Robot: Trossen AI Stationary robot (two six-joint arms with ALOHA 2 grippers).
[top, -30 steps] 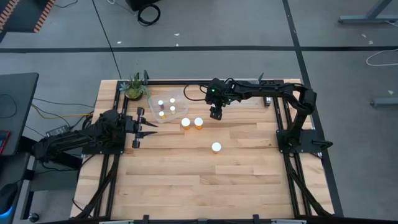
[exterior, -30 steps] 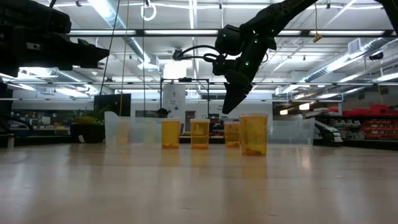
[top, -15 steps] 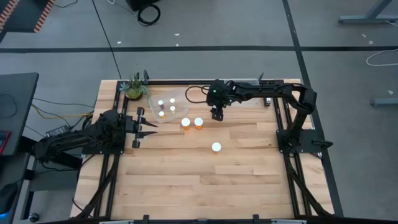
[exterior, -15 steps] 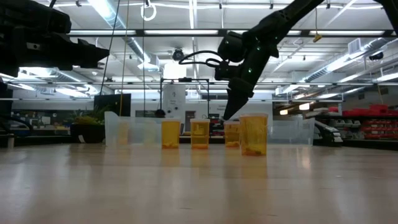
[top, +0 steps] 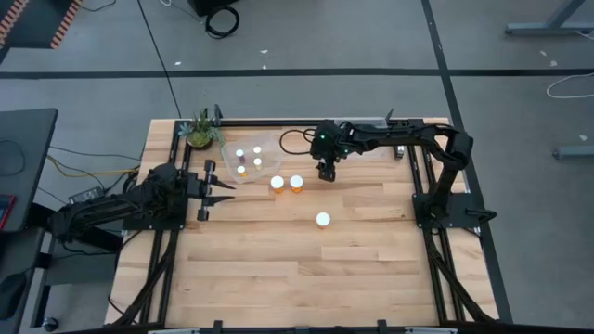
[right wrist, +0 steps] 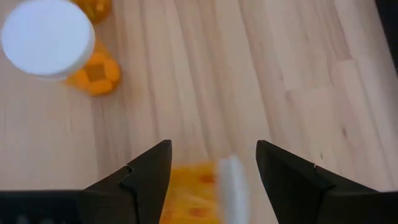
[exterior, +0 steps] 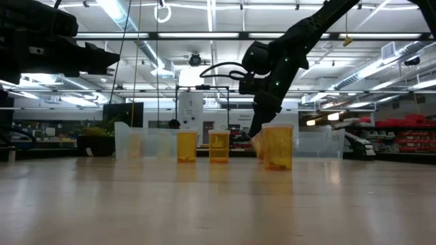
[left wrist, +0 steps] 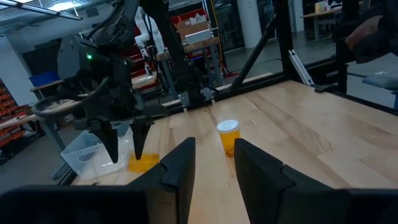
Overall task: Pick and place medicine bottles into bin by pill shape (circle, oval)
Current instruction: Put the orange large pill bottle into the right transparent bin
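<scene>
My right gripper point(top: 325, 173) hangs open just above the table, right of the clear bin point(top: 271, 144), fingers slanting down. Between its fingertips point(right wrist: 212, 147) an orange medicine bottle point(right wrist: 189, 186) with a white cap leans over on the wood point(exterior: 258, 144); the gripper hides it in the high view. Two orange bottles point(top: 277, 184) point(top: 296, 183) stand upright in front of the bin, and a third point(top: 322, 220) stands nearer the table's middle. Several white-capped bottles point(top: 249, 160) sit inside the bin. My left gripper point(top: 225, 192) waits at the left edge, level, its fingers a little apart point(left wrist: 214, 149). My right gripper stands astride the leaning bottle, whose orange body point(right wrist: 180, 183) lies close to one finger and whose cap point(right wrist: 231, 185) points toward the other. Whether a finger touches the bottle I cannot tell. The bottle's lower part rests on the table point(left wrist: 143, 163).
A small green plant point(top: 200, 130) stands at the far left corner beside the bin. Black frame rails point(top: 422, 186) run along the table's left and right sides. Bare wood point(top: 297, 269) stretches across the near half.
My right gripper has sunk toward the table, over the bottle right of the bin. That bottle stood upright a second ago and now leans over between the fingertips. The other bottles have kept their places.
</scene>
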